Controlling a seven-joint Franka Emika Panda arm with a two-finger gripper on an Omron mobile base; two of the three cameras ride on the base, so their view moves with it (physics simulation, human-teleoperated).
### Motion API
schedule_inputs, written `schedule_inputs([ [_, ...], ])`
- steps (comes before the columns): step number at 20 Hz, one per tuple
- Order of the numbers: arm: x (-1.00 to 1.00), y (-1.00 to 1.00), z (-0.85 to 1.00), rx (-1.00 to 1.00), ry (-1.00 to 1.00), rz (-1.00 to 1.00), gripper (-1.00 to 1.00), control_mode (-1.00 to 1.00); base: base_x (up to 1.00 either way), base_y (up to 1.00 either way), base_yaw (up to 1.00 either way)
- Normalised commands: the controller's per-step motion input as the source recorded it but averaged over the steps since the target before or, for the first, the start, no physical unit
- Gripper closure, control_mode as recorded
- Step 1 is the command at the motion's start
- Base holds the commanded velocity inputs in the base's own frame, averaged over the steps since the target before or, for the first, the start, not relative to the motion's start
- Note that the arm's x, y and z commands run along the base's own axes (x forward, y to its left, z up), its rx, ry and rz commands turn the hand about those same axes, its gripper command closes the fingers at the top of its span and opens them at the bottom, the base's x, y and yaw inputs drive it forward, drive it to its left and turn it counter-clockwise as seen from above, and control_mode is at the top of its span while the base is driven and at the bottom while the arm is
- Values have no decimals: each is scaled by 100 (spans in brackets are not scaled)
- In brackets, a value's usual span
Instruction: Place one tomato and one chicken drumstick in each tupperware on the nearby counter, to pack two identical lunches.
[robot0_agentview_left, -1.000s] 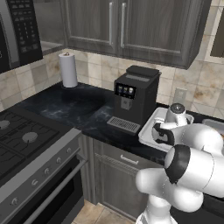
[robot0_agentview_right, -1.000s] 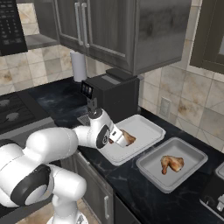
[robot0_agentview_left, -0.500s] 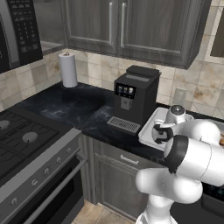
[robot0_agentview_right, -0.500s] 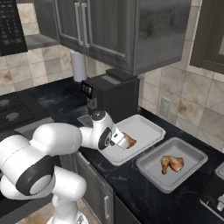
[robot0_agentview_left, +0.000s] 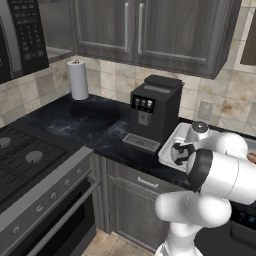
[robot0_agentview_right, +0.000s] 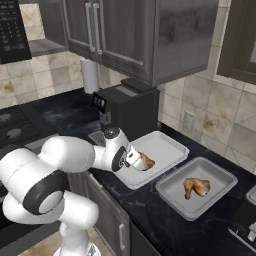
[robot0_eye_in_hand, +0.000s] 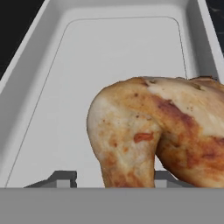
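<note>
Pincer (robot0_eye_in_hand: 111, 177) first: its two small dark fingertips (robot0_eye_in_hand: 61, 178) rise on either side of the narrow end of a lumpy golden-brown roasted chicken drumstick (robot0_eye_in_hand: 153, 131), and gaps show between the tips and the meat, so the jaws look parted around it, though whether they touch the skin I cannot tell. From largest to smallest, the scene runs like this: the glossy black marbled tabletop (robot0_agentview_right: 150, 215) carries a boxy black coffee machine (robot0_agentview_right: 125, 107), then two shallow pale grey-white rectangular tupperware trays side by side. The nearer tray (robot0_agentview_right: 162, 147) holds the drumstick (robot0_agentview_right: 146, 161) under the hand, lying on the tray floor near its front rim; in the left base view this tray (robot0_agentview_left: 175, 142) sits just beside the coffee machine's drip grille, with the pincer (robot0_agentview_left: 179, 152) low over it. The farther tray (robot0_agentview_right: 217, 182) holds a second drumstick (robot0_agentview_right: 196, 186) lying alone near its middle. I see no tomato in either tray, so by my judgement the chicken half of each lunch is in place and the tomatoes are yet to come. As for handling, a drumstick is likely light, fairly firm around the bone but greasy and uneven, so it could twist or slip; the narrower bone end offers the steadiest hold, across its thin width.
</note>
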Motion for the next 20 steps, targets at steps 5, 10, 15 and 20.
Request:
schedule_inputs([
  [5, 29, 2, 0, 4, 0, 4, -100, -100, 0, 0, 0],
  [10, 33, 2, 0, 4, 0, 6, -100, -100, 0, 0, 0],
  [15, 31, 8, -6, 4, 0, 7, -100, -100, 0, 0, 0],
  [20, 11, 9, -28, 4, 0, 7, -100, -100, 0, 0, 0],
])
